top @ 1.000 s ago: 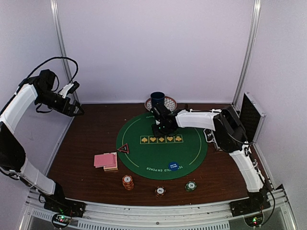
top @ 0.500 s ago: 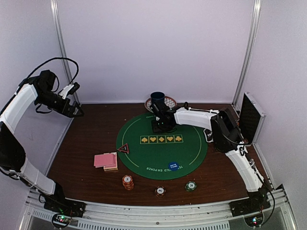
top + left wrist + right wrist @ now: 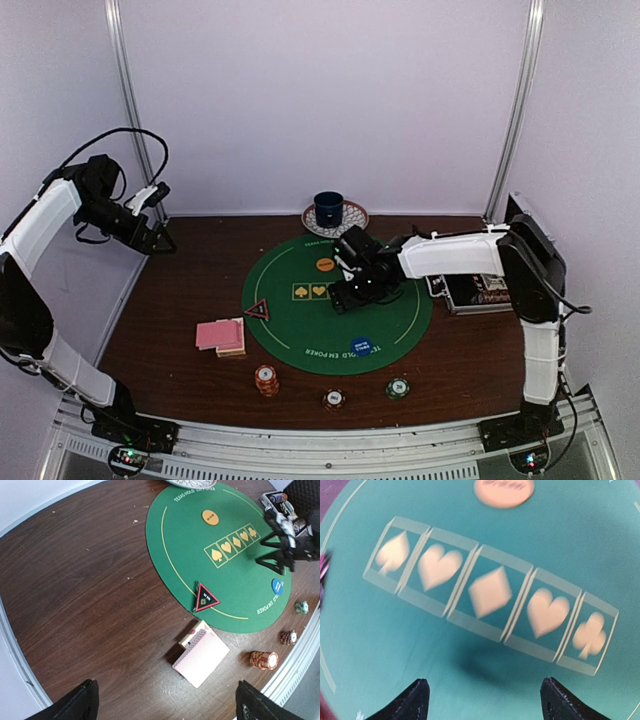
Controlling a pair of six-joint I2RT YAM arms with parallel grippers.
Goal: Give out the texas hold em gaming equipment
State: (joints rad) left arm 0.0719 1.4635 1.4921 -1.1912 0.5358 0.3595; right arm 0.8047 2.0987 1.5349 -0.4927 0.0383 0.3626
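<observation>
Right gripper (image 3: 346,294) pulled back, jaws apart, leaving orange marker disc (image 3: 325,265) on mat (image 3: 290,322).

The left arm (image 3: 45,215) and right arm (image 3: 450,255) have white shells, black joints, black cables (image 3: 120,132) and black fingers (image 3: 80,702).

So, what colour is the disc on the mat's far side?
The disc is orange, clearest in the left wrist view.

The top camera looks down from high behind the arm bases and takes in the whole table (image 3: 180,300). The left wrist view looks down across it from the left side, while the right wrist view hangs close over the green mat (image 3: 395,645). All three share the orange disc (image 3: 325,265).
</observation>
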